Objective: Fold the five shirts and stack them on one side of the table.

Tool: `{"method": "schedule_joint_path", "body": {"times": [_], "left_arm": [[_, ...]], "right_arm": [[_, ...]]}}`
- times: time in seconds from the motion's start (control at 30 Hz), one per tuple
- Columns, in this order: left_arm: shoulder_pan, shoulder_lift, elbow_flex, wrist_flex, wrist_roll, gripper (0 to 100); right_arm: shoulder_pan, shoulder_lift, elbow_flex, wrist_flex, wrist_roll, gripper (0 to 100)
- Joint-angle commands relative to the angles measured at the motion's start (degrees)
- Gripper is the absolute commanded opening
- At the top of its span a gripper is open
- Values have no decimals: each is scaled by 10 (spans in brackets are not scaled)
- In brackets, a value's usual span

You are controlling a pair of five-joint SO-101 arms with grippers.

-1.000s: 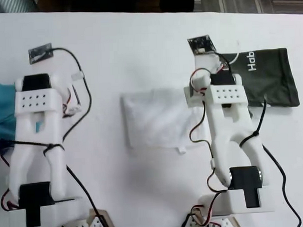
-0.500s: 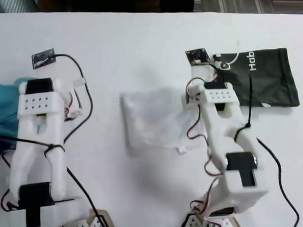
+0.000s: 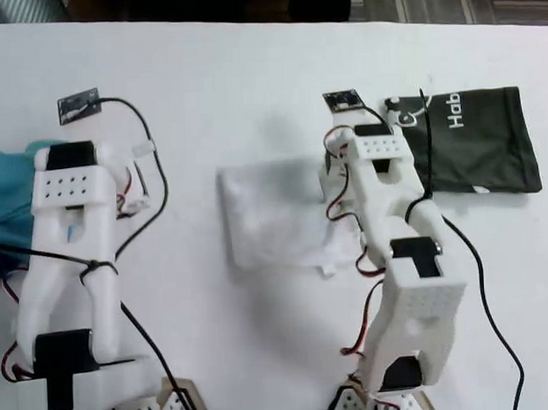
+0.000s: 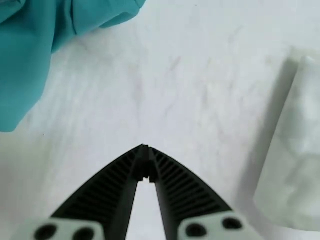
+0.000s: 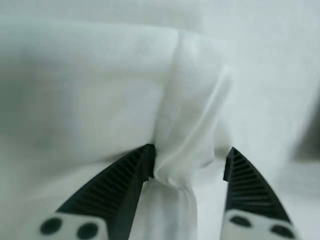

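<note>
From up high, the white folded cloth shirt (image 3: 274, 214) lies in the middle of the white surface (image 3: 233, 71). The right arm (image 3: 386, 179) leans over that shirt's right edge, and the cloth there is bunched up. Just past the arm, on the right side, a dark green folded shirt (image 3: 488, 143) lies flat. At the far left edge is a crumpled teal cloth shirt (image 3: 8, 187), with the left arm (image 3: 65, 203) right beside it.

In the left wrist view, the left gripper (image 4: 144, 155) has its black fingers pressed together with nothing in them. It hangs over bare surface (image 4: 175, 75). The teal cloth shirt (image 4: 30, 45) is off to one side and the white shirt (image 4: 295, 150) to the other, both apart from it.

In the right wrist view, the right gripper (image 5: 189, 162) has its fingers spread apart, with a raised lump of the white shirt (image 5: 90, 90) between them. One finger touches the lump. The other is just beside it.

Since half a second ago, the right arm has pushed farther out over the surface and a little toward the white shirt. The left arm has not moved.
</note>
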Motion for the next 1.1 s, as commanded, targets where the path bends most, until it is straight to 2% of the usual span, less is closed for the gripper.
{"method": "schedule_joint_path", "body": {"times": [0.0,0.07,0.2,0.47,0.57,0.7,0.9,1.07], "left_arm": [[-6,-26,-7,-8,-4,27],[-6,-26,-7,-8,-4,27],[-6,-26,-7,-8,-4,27],[-6,-26,-7,-7,-4,27],[-6,-26,-7,-7,-4,27],[-6,-26,-7,-7,-3,27],[-6,-26,-7,-8,-2,27],[-6,-26,-7,-8,-1,27]], "right_arm": [[-12,44,-51,48,-3,232],[-23,69,-86,80,1,193],[-44,117,-155,137,29,12],[-31,116,-239,215,45,21],[-15,65,-257,228,51,21],[-9,-21,-258,233,103,21],[-7,-138,-260,237,139,20],[40,-185,-260,209,171,20]]}}
